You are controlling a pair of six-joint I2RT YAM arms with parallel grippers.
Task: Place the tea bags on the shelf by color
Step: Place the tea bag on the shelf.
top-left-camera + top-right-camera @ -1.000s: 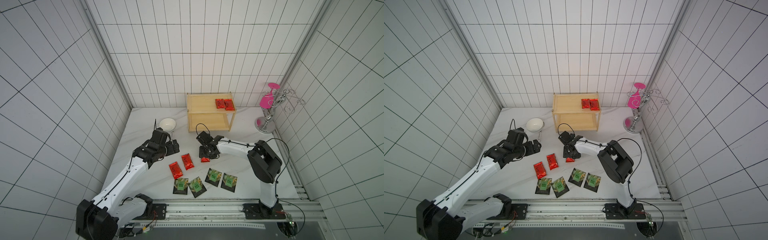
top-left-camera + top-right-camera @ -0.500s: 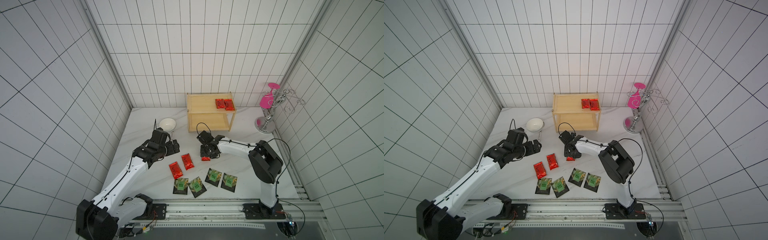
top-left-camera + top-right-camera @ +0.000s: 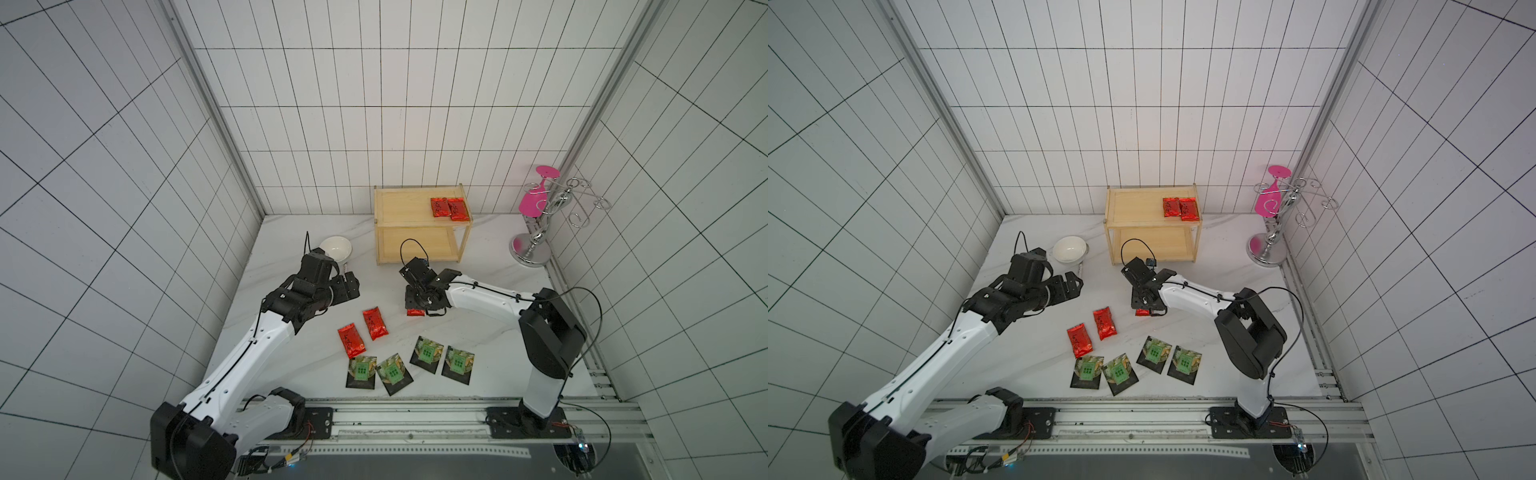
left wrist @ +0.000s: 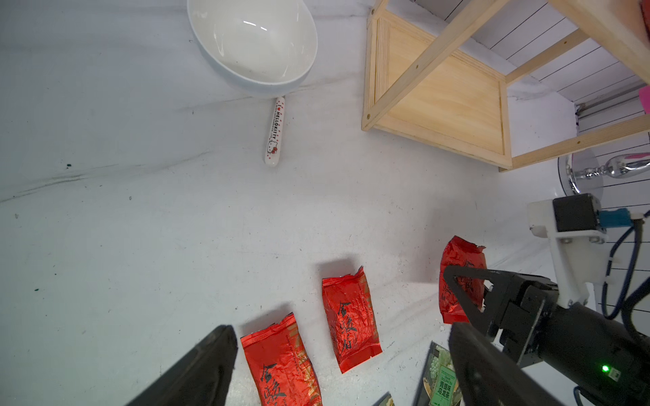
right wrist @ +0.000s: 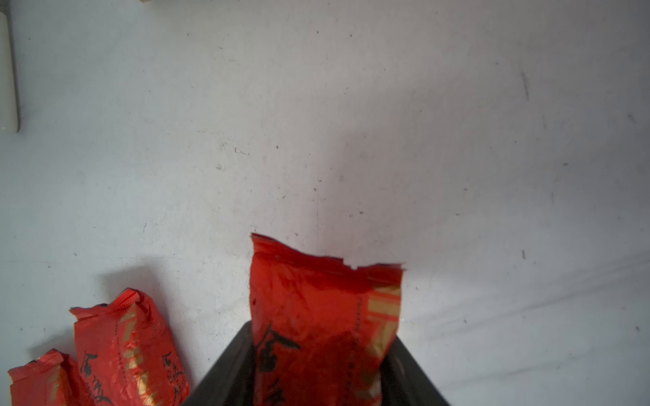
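Note:
My right gripper (image 3: 417,305) (image 5: 322,337) points down at the table in front of the shelf, its jaws closing against both long sides of a red tea bag (image 5: 316,298) (image 3: 415,312). I cannot tell whether that bag is off the table. Two red tea bags (image 3: 449,208) lie on the top board of the wooden shelf (image 3: 407,203). Two more red ones (image 3: 375,323) (image 3: 351,341) lie on the table. Several black tea bags with green labels (image 3: 427,354) form a row near the front edge. My left gripper (image 3: 351,286) (image 4: 341,330) hovers open, left of the loose red bags.
A white bowl (image 3: 336,248) sits left of the shelf, with a thin white printed stick (image 4: 275,131) beside it. A chrome wire stand (image 3: 536,245) holding a pink glass (image 3: 534,203) is in the back right corner. Tiled walls close in three sides.
The right gripper's jaws have narrowed onto the red tea bag. Both arms have moved up a little.

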